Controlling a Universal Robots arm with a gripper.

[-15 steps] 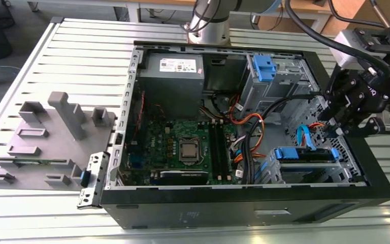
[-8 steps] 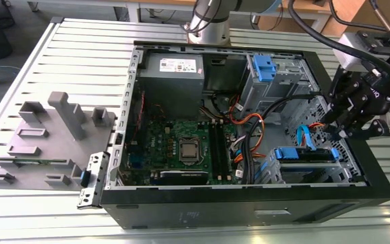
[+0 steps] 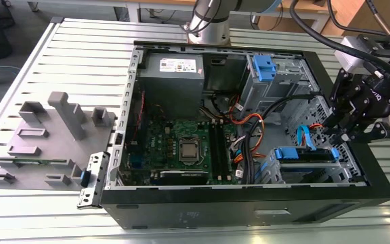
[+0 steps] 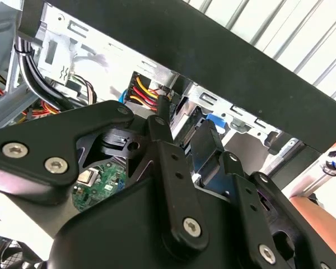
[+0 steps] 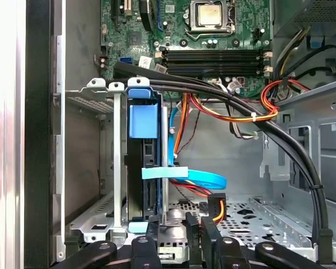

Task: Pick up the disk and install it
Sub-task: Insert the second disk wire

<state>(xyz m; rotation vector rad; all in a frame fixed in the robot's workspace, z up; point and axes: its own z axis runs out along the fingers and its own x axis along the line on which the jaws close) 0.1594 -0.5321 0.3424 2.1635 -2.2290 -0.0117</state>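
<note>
The silver-metal disk in its blue plastic bracket (image 5: 143,168) already sat in the grey drive cage (image 5: 109,168); whether the black gripper (image 3: 347,133) gripped it, I couldn't tell.

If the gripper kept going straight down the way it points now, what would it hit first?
Probably the disk in its blue bracket, standing on edge in the drive cage just beyond the gripper; depth is hard to judge.

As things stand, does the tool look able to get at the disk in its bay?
Probably yes. In the exterior view the tool hangs just above the disk, seated in the drive cage. The first wrist view shows its blue bracket exposed, though a blue cable crosses beside it.
</note>
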